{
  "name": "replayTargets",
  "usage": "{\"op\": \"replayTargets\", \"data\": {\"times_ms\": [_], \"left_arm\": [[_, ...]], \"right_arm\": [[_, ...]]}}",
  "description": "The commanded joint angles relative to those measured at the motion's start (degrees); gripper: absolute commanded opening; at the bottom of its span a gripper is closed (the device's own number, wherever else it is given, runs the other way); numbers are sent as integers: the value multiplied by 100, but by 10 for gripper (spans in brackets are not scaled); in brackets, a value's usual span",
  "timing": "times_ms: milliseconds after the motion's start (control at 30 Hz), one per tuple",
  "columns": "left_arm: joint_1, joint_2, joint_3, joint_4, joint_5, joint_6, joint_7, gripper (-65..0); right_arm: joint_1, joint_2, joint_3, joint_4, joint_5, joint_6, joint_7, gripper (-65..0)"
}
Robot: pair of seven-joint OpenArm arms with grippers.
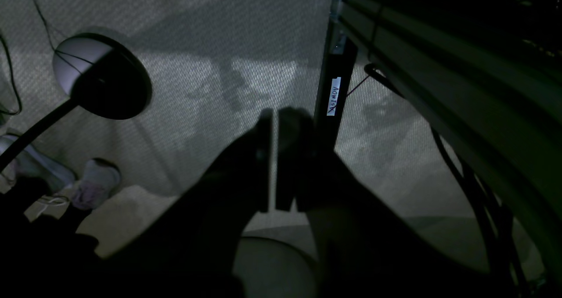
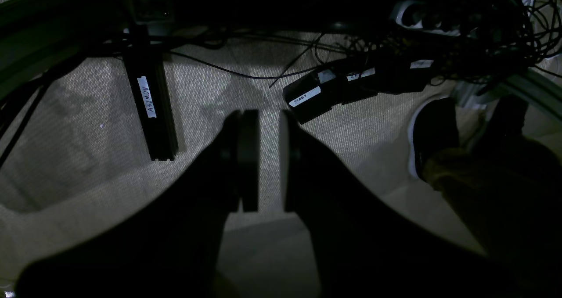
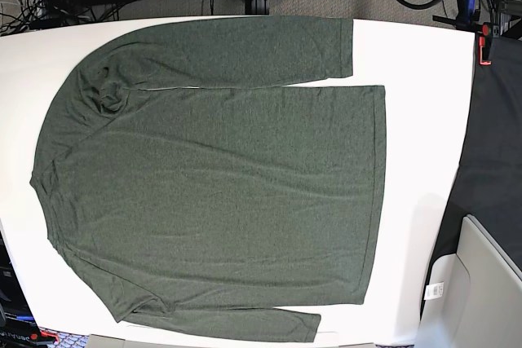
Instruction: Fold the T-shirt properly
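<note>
- We see the shirt (image 3: 220, 177) spread flat on the white table (image 3: 416, 120), sleeves alongside the body; no fold made yet.
- Our left gripper (image 1: 275, 157) is closed and empty; our right gripper (image 2: 268, 157) stands slightly apart, empty, both off the table.
- Every fold remains.

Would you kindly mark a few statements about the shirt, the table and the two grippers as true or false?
1. The T-shirt lies spread flat on the white table. True.
2. The T-shirt is already folded in half. False: it lies unfolded, both long sleeves along its body.
3. The left gripper is shut, holding nothing. True.
4. The right gripper grips the T-shirt. False: its jaws stand a little apart, empty, above the carpeted floor.
5. The T-shirt carries a large white print. False: it is plain dark green.
</note>
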Motion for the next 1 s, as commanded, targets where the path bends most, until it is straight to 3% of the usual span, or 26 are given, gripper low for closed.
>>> {"op": "replayTargets", "data": {"times_ms": [0,100,967], "left_arm": [[27,-3,-12,12,-15,-5,-69,-649],[53,-3,-12,12,-15,-5,-69,-649],[185,67,-12,12,-15,-5,-113,-650]], "right_arm": [[-15,17,-5,21,21,-17,-92,-603],[-6,17,-14,21,21,-17,-171,-650],[-226,70,-14,259,21,-17,-171,-644]]}}
